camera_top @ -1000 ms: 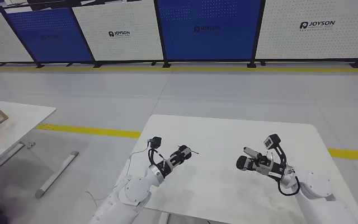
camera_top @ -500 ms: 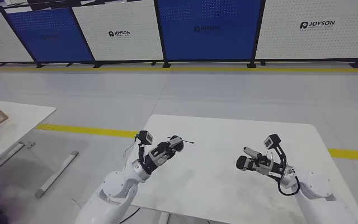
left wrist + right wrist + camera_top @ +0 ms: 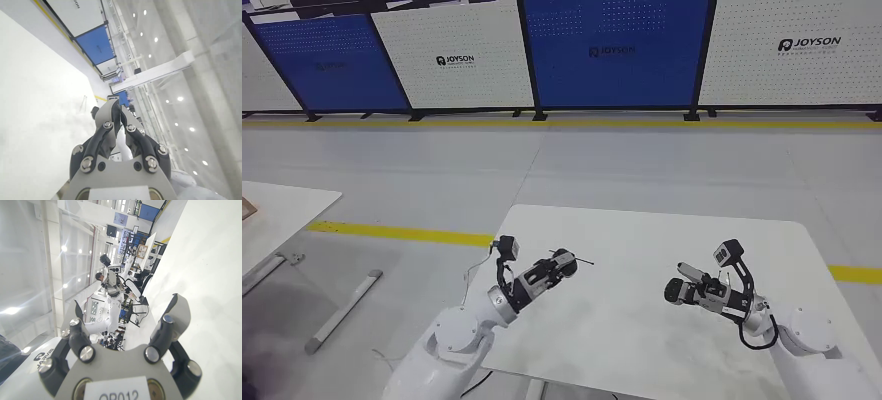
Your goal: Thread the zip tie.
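A thin black zip tie sticks out sideways from my left gripper, which is shut on it above the left part of the white table. In the left wrist view the left gripper has its dark pads pressed together, tips pointing out over the table. My right gripper hangs over the right part of the table, apart from the tie. The right wrist view shows the right gripper open, with nothing between its fingers.
A second white table stands off to the left across a strip of floor. Blue and white partition panels line the back. A yellow floor line runs behind the table.
The left arm swung its gripper and the zip tie up and to the left, then came partway back. The right arm has not moved.
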Tool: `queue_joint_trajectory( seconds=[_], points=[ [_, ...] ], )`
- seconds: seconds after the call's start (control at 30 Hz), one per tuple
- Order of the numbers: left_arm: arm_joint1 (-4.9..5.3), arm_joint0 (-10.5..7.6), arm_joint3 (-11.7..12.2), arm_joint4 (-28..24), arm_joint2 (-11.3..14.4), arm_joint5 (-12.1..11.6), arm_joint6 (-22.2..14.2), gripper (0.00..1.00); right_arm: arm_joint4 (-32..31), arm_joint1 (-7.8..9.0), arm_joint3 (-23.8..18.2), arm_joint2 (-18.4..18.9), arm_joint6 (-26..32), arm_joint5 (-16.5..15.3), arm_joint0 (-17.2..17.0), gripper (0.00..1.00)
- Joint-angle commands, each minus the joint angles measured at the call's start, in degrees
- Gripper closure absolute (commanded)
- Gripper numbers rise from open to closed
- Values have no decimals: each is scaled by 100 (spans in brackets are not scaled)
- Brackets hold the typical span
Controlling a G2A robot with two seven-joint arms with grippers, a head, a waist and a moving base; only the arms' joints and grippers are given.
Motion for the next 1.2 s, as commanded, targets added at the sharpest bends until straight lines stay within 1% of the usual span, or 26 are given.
queue_joint_trajectory(
  seconds=[0.0,0.13,0.17,0.73,0.8,0.87,0.93,1.0,1.07,1.1,1.13,1.17],
  points=[
    [-5,-95,93,549,138,108,141,100,0,0,0,0,0,0,0,0],
    [-25,-211,251,1405,427,102,461,100,0,0,0,0,0,0,0,0],
    [-37,-220,265,1468,481,66,584,100,0,0,0,0,0,0,0,0],
    [-37,-220,265,1468,481,66,584,100,0,0,0,0,0,0,0,0],
    [-48,-233,258,1414,499,60,662,100,0,0,0,0,0,0,0,0],
    [-64,-208,188,1095,454,-149,779,100,0,0,0,0,0,0,0,0],
    [-78,-160,127,659,360,-384,884,100,0,0,0,0,0,0,0,0],
    [-91,-89,65,262,250,-782,980,100,0,0,0,0,0,0,0,0],
    [-96,-16,32,-205,190,-1075,835,100,0,0,0,0,0,0,0,0],
    [-92,6,-4,-487,115,-1083,658,100,0,0,0,0,0,0,0,0],
    [-87,21,-28,-628,54,-1083,533,100,0,0,0,0,0,0,0,0],
    [-87,21,-28,-628,54,-1083,533,100,0,0,0,0,0,0,0,0]
  ],
)
